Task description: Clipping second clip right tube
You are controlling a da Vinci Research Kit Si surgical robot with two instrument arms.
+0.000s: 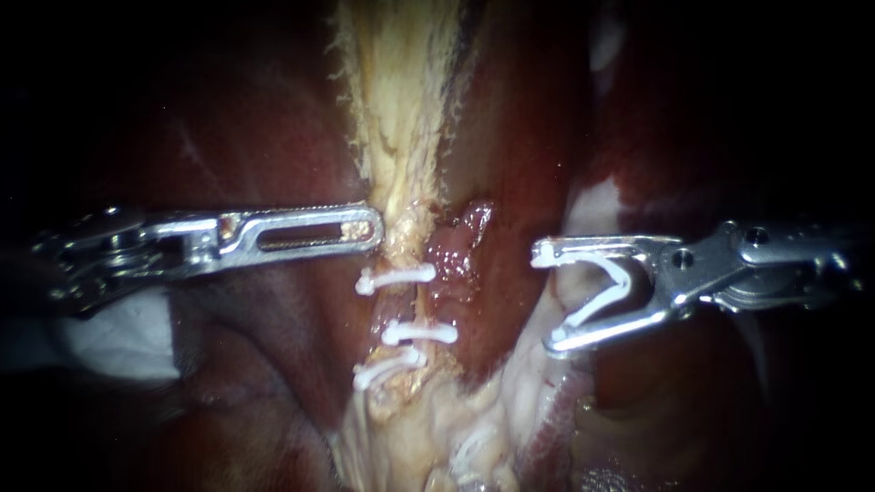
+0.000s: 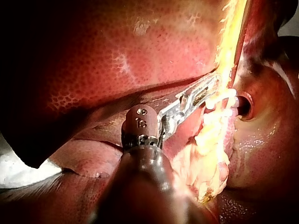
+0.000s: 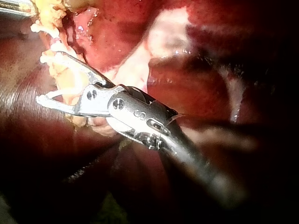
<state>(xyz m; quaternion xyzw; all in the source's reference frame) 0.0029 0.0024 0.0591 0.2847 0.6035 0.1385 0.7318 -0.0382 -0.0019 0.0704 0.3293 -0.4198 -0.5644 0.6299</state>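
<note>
Right tool [image 1: 545, 298] holds open clip [image 1: 612, 282] apart from clipped tube [image 1: 401, 305].

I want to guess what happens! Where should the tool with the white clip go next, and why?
Probably ease the right instrument toward the pale tube: its open clip sits apart from that tube, well aside from the three clips already across it.

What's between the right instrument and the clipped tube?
Endoscope view: nothing but bare dark red tissue and a pinkish raw strip beside the clipped tube. The right instrument holds a clip.
</note>
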